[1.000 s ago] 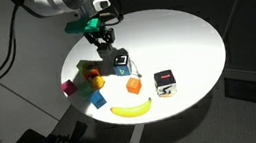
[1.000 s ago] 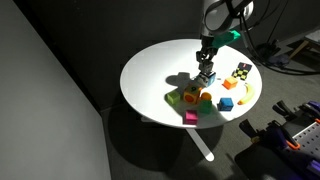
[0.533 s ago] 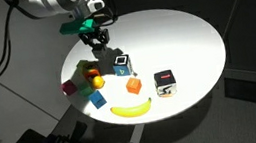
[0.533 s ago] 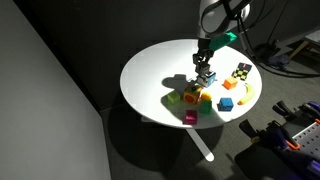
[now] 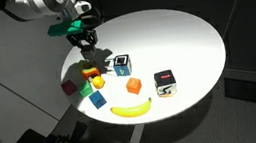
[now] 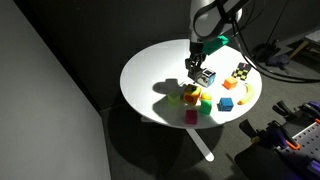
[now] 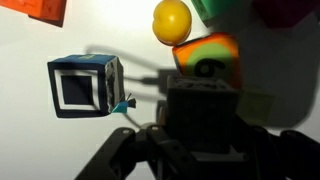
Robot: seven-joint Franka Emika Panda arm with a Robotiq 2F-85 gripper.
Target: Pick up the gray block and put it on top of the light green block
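Note:
In the wrist view the gray block (image 7: pixel 205 100) is a dark cube clamped between my gripper's (image 7: pixel 203 132) fingers. Just beyond it stands an orange block with a light green circle, partly hidden behind the held block. In both exterior views the gripper (image 5: pixel 87 49) (image 6: pixel 193 64) hangs above the table. It is over the cluster holding the light green block (image 5: pixel 88 76) (image 6: pixel 190 93), with air between them.
A blue cube with a white face (image 7: pixel 85 85) (image 5: pixel 122 64) stands beside the gripper. A yellow ball (image 7: pixel 172 20), magenta block (image 5: pixel 69 88), small blue block (image 5: pixel 97 99), orange block (image 5: pixel 133 85), banana (image 5: pixel 130 108) and red-black-white cube (image 5: pixel 166 80) lie on the round white table (image 5: pixel 178 34).
The gripper has carried the gray block away from the blue cube with the white face and now hangs over the block cluster. The jaws stayed closed on the gray block.

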